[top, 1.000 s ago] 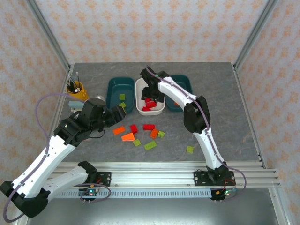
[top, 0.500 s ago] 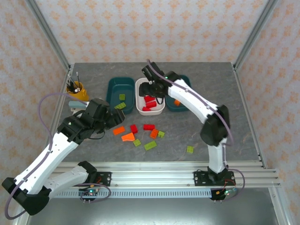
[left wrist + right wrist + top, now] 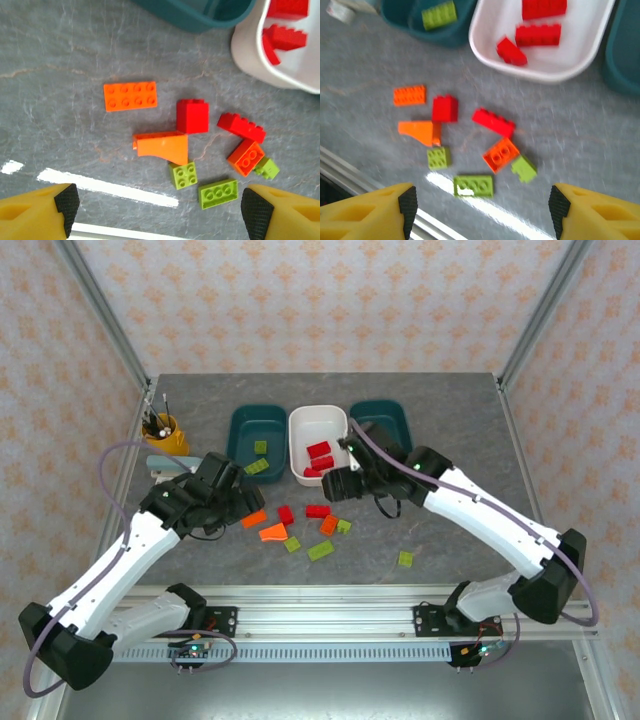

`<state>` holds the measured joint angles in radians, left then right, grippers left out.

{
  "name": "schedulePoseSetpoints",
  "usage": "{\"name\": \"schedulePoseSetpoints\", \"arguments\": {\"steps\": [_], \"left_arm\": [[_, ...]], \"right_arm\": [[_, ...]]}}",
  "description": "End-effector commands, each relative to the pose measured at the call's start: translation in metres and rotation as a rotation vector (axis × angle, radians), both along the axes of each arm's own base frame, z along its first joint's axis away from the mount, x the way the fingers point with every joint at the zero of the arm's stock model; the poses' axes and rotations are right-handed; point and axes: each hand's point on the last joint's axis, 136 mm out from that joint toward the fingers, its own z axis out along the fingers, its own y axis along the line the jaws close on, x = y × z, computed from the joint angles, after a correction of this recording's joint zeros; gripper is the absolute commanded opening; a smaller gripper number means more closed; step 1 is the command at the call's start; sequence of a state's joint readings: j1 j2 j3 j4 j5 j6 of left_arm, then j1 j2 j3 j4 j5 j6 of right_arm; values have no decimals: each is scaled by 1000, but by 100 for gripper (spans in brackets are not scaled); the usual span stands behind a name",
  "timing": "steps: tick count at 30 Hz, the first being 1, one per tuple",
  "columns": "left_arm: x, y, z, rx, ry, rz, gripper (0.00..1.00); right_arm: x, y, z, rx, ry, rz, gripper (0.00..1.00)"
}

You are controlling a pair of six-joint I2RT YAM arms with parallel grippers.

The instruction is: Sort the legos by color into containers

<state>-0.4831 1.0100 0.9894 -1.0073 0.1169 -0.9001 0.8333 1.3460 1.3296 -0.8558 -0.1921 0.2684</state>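
Red, orange and lime loose legos point(image 3: 318, 511) are crowded at the middle of the desk point(image 3: 480, 470), just below a row of three trays. These are a teal tray point(image 3: 245, 422) at the left holding lime bricks, a white tray point(image 3: 320, 425) holding three red bricks point(image 3: 538, 34), and a second teal tray point(image 3: 385, 412) partly hidden by the right arm. Both hands are held above this one cluster; the left hand point(image 3: 160, 206) and the right hand point(image 3: 482, 205) are each spread wide, with nothing between the fingers. A clash of the two arms is judged the chief risk, since the same patch is covered from both sides. A muddled grasp is also to be feared. The orange wedge point(image 3: 162, 146) is touching the red cube brick point(image 3: 192, 116) and is crowded by the lime two-by-two point(image 3: 182, 175). The small lime piece point(image 3: 266, 168) is pressed against the orange two-by-two point(image 3: 246, 157), so a neighbour could be dragged, knocked aside or carried into the wrong tray. The flat orange plate point(image 3: 130, 96), being low, may be pinched poorly. One lime brick point(image 3: 405, 558) is seen well apart at the lower right. The desk is surfaced in grey, veined, stone-like material, across which a bright streak of glare is thrown. It is enclosed by aluminium posts and peach floral wallpaper, and a yellow pen cup point(image 3: 163, 430) is set at the upper left.
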Motion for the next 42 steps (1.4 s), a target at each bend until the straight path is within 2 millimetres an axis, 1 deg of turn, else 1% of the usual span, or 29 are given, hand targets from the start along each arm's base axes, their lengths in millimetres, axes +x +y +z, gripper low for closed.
{"name": "schedulePoseSetpoints", "arguments": {"steps": [1,5,10,13,16,19,22,25,29,34,38,42], "left_arm": [[-9,-8,-11,-44,59,-24,86],[-5,-32,-14,-110,63,-105,83],[5,-69,-21,-61,100,-232,80],[12,-92,-24,-34,105,-284,77],[13,-114,-33,4,117,-360,76],[6,-138,-46,71,120,-522,76],[-4,-161,-60,138,141,-733,76],[-10,-169,-78,229,185,-894,74],[-9,-170,-102,281,222,-975,70],[-8,-174,-119,302,240,-1051,68],[-13,-179,-130,283,275,-1108,63],[-16,-177,-137,290,295,-1126,64]], "right_arm": [[-17,-22,-13,-27,44,-44,71],[-24,-35,-24,-10,63,-128,71],[-35,-57,-39,-39,118,-238,70],[-44,-72,-35,-17,104,-284,70],[-52,-86,-32,-5,96,-311,70],[-60,-93,-31,13,97,-325,70],[-68,-92,-26,75,104,-307,71],[-79,-94,-23,137,115,-290,71],[-89,-106,-24,169,116,-326,72],[-91,-111,-25,202,114,-368,72],[-89,-110,-25,214,117,-383,72],[-86,-110,-24,210,106,-388,72]]}}
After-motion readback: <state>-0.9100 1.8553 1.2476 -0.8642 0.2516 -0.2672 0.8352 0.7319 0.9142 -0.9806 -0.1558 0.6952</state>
